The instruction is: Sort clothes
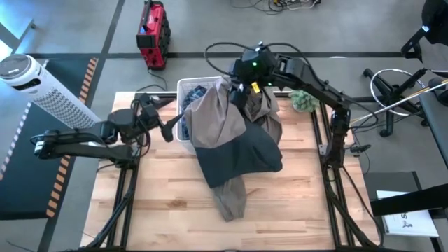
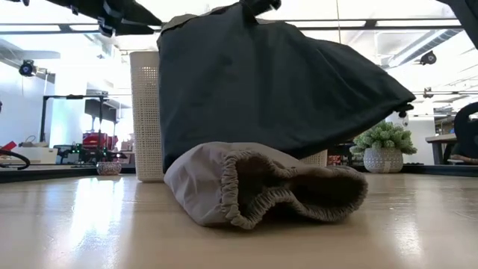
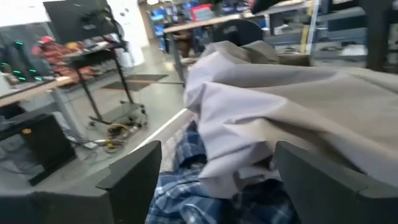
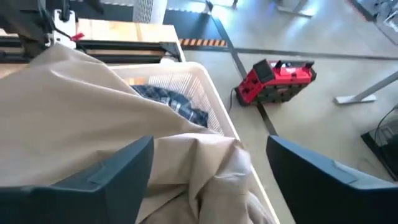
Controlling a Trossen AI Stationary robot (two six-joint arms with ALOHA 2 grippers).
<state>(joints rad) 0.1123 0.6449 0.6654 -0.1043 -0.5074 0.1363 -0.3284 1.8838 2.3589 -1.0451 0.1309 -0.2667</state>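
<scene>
You are looking at a light wood table [image 1: 280, 203] standing on a grey concrete floor [image 1: 70, 28] crossed by dark lines. A red case [image 1: 152, 33] sits on the floor beyond the table's far edge, with black cables [image 1: 280, 5] further back. A white perforated tower [image 1: 42, 91] lies off the table's left corner, beside orange-black hazard tape [image 1: 87, 77]. A small potted plant [image 2: 383, 146] stands at the far right corner. Ceiling strip lights [image 2: 403, 24] show in the low view, along with rolling chair bases [image 1: 388, 87] to the right.
</scene>
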